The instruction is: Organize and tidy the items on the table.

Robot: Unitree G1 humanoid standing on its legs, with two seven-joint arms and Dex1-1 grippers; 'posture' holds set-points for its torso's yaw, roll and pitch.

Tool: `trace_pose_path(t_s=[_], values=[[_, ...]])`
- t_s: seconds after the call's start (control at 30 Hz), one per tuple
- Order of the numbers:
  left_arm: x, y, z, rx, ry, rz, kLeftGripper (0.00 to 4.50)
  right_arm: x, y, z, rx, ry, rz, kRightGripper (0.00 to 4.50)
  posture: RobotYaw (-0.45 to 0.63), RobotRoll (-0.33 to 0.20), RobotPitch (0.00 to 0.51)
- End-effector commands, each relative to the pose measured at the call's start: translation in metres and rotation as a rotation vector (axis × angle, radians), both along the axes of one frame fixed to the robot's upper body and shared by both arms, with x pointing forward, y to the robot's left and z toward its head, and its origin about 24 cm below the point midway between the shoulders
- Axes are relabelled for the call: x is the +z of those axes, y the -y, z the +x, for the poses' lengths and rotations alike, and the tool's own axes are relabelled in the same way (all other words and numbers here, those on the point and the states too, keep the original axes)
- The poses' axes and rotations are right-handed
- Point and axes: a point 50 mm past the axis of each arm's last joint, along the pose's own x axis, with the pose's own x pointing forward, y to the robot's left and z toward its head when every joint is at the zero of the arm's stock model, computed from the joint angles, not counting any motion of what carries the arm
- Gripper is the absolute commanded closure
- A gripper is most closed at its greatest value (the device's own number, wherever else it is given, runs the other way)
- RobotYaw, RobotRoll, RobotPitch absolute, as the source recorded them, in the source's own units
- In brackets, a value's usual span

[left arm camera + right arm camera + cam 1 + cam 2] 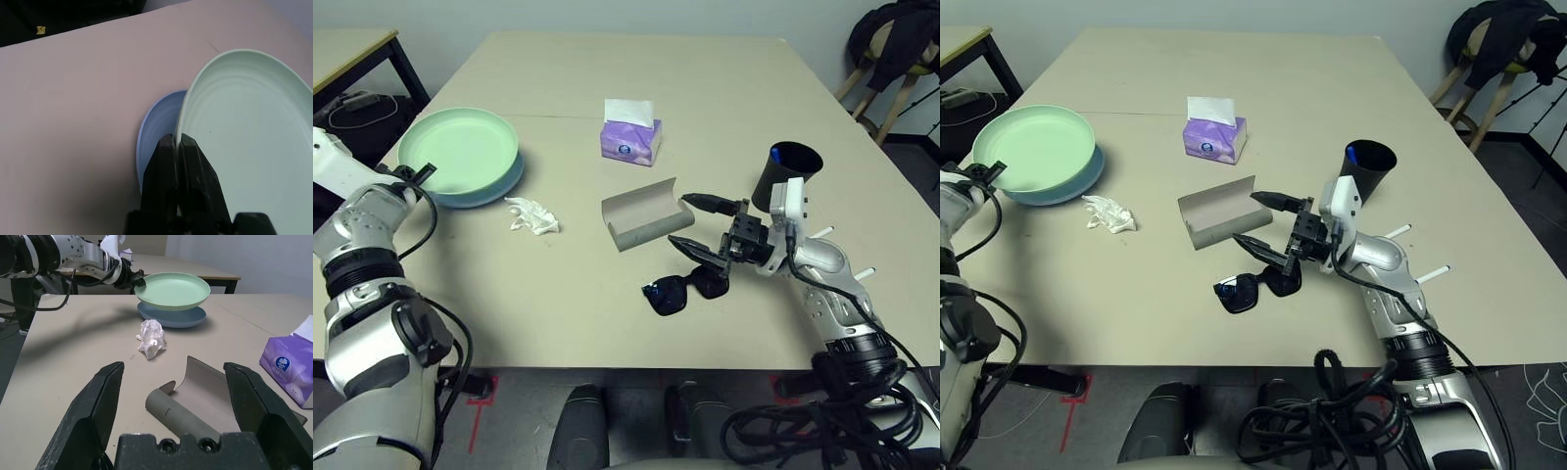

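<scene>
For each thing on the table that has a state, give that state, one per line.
green plate: gripped at its rim, raised above the blue plate
glasses case: open, empty
sunglasses: on the table
tissue: crumpled
left pincer: shut on the green plate's rim
right pincer: open

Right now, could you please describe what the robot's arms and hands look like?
Both forearms are silver metal with black ribbed joint bands and black cables looping along them. The left hand and the right hand each end in two black tapered fingers. A white block sits behind the right hand.
</scene>
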Motion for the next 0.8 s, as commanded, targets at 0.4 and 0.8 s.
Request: trace_pose_path(t_s=[0.4, 0.8], values=[[-0.010, 0.008, 0.006, -0.004, -0.047, 0.068, 1.03, 0.003, 0.001, -0.001, -0.066, -0.006, 0.008, 0.00, 0.15, 0.000, 0.080], [-0.009, 0.084, -0.015, -0.997, 0.023, 0.633, 0.01, 0.001, -0.006, 0.003, -0.110, -0.096, -0.041, 0.00, 0.16, 0.000, 0.083]])
